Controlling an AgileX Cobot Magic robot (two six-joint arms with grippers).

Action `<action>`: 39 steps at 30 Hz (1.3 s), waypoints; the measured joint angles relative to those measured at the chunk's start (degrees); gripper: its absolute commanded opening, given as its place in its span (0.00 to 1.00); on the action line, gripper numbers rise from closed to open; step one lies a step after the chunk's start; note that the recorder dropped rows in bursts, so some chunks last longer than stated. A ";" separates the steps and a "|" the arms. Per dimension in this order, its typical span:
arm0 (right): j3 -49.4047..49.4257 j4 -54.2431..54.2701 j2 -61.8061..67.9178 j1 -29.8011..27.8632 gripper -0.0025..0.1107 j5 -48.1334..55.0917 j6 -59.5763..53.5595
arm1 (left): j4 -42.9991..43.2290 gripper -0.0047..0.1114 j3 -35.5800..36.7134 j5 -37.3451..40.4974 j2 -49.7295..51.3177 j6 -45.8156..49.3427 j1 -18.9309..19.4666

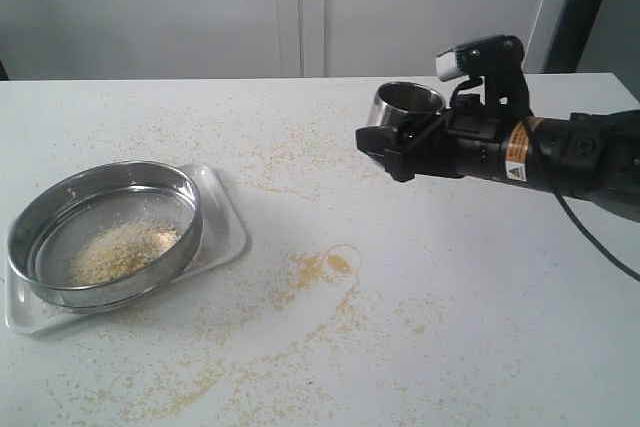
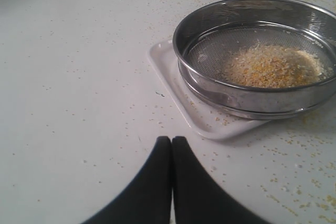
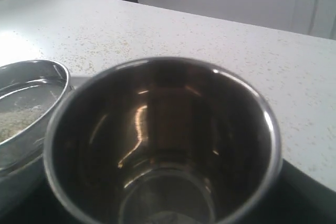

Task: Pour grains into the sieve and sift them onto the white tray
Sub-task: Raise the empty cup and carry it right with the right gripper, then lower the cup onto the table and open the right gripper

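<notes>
The sieve point(image 1: 196, 219) sits on the tray point(image 1: 226, 233) at the left of the desk point(image 1: 470, 347). Its round steel rim overhangs the tray's long edges, and one white corner shows clear in the left wrist view. A low heap of grains point(image 1: 122, 251) lies on the mesh, off-centre and nearer one side of the rim. In the left wrist view the heap is golden in the middle and paler at the edges. Loose spill point(image 1: 322, 269) is strewn over the desk in arcs and patches, thickest just right of the tray and toward the near edge.

The left jaws are pressed fully together with nothing between them. Their black fingers point(image 2: 152, 182) hang over bare desk near the tray's corner, apart from it.

The right arm point(image 1: 560, 152) reaches in from the right, well apart from the sieve. Its jaws grip a steel cup point(image 1: 408, 99), held upright above the desk. The right wrist view looks straight into the cup point(image 3: 163, 129), and its inside looks empty, with only reflections on the wall. The sieve's rim point(image 3: 52, 74) and some grains point(image 3: 16, 119) show beside it.
</notes>
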 measured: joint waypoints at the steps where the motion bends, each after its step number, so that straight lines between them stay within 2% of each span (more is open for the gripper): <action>1: 0.40 0.00 0.22 -0.90 0.02 -0.48 -0.32 | 0.00 0.05 0.00 0.00 0.00 0.00 0.00; 10: 1.80 0.33 6.12 -5.52 0.02 -5.57 -3.55 | 0.00 0.05 0.00 0.00 0.00 0.00 0.00; 32: 1.80 19.76 19.94 -5.49 0.02 -8.99 -27.41 | 0.00 0.05 0.00 0.00 0.00 0.00 0.00; 39: 1.80 21.27 22.90 -5.49 0.02 -12.27 -30.77 | 0.00 0.05 0.00 0.00 0.00 0.00 0.00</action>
